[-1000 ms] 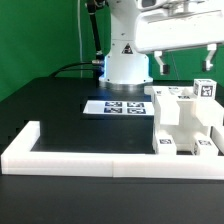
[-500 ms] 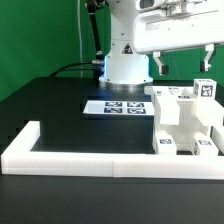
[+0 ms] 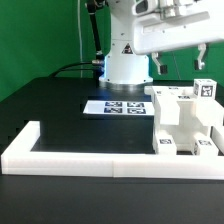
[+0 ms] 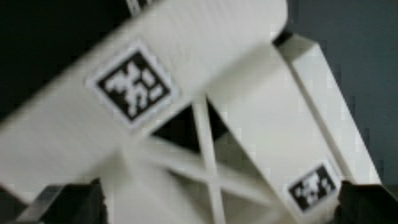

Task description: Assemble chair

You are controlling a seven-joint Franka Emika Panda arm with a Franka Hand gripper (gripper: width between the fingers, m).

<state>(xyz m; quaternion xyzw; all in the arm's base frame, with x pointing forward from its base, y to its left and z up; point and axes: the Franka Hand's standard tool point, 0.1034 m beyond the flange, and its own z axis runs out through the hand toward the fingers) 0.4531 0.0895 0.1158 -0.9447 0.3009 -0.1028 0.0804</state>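
One blocky, matte white plastic chair (image 3: 185, 122), slab-sided. Two square black-and-white tags (image 4: 134, 85) seen close up. Gripper (image 3: 180, 62) above, fingers (image 3: 160, 64) spread apart, empty.

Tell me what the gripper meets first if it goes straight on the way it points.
Most likely the chair: the open gripper hangs pointing down above it, and the wrist view shows only the chair's tagged white parts ahead. How exactly they line up in depth is unclear from the exterior view.
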